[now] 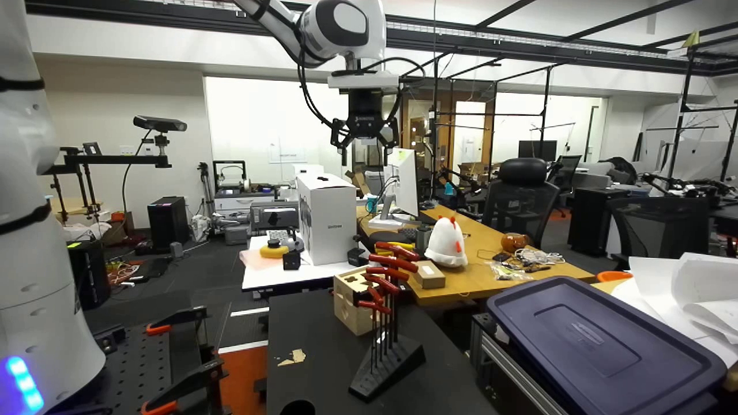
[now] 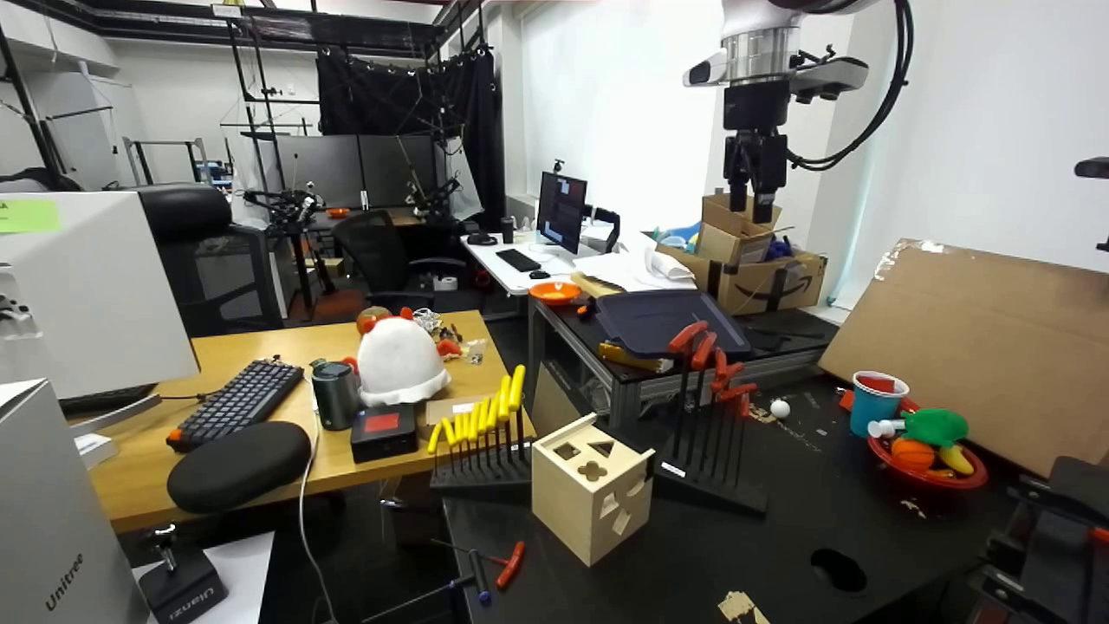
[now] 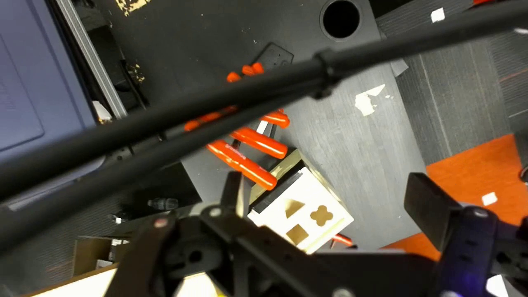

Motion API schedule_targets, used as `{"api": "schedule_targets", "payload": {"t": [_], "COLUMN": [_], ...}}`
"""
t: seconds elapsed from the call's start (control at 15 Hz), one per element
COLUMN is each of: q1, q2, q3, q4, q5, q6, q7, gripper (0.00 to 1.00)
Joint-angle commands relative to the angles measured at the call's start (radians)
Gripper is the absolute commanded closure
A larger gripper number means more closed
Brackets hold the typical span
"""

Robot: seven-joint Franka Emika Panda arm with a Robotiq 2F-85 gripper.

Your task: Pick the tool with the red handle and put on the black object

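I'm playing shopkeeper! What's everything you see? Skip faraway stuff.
Red-handled tools: several, red, black stand
Yellow-handled tools: several, yellow, other stand
Wooden box: one, pale, between stands
Loose tool: one, red, near wooden box
Dark tool: one, dark, beside loose tool
Table: one, black, under stands
Bowl: one, red, table, holding toys
Cup: one, blue, beside bowl
Ball: one, white, table
Lid: one, dark blue, beside table
Cardboard sheet: one, brown, behind bowl
Tall box: one, white, white desk
Keyboards: several, mostly dark, desks
Screens: several, dark or white, desks
Robot arm: one, white, overhead
Fingers: two, black, open above table
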State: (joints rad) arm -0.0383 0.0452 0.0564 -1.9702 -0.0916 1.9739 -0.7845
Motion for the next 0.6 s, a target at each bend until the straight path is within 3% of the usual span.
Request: {"api": "schedule_targets", "payload": {"t": [0.0,0.53], "q1": [0.02,0.061], "q2": [-0.011,-0.036], "q3": [-0.015,-0.007], "q4": [-0.002,-0.077], "q5": [0.002,-0.075], "q6": [0.067,0.238], "q7": [0.189,0.671], "gripper": [0.0,0.0]}}
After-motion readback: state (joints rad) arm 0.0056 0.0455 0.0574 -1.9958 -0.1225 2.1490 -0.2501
